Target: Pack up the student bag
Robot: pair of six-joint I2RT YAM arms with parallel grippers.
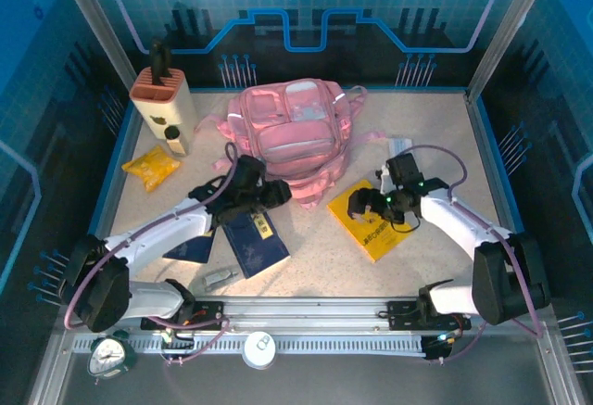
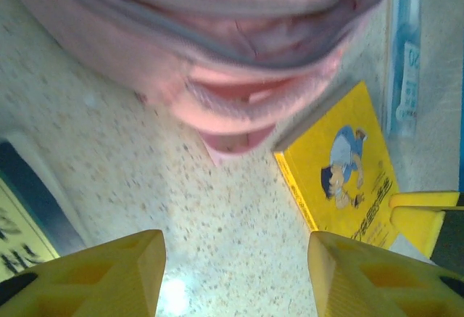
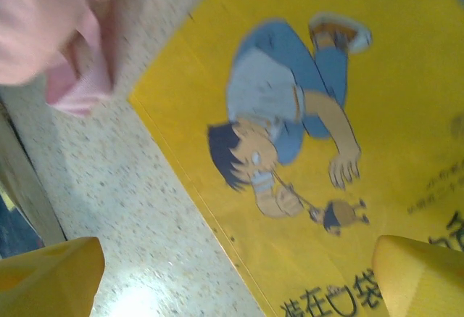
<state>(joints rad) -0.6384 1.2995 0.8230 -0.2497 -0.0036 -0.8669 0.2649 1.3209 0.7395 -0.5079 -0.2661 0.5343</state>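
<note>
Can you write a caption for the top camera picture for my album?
Left gripper open beside the student bag, right gripper open over the yellow book.

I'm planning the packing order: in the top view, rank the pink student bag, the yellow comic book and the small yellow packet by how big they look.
1. student bag, clearly largest.
2. yellow comic book, partly covered yet plainly mid-sized.
3. small yellow packet, smallest.
</note>
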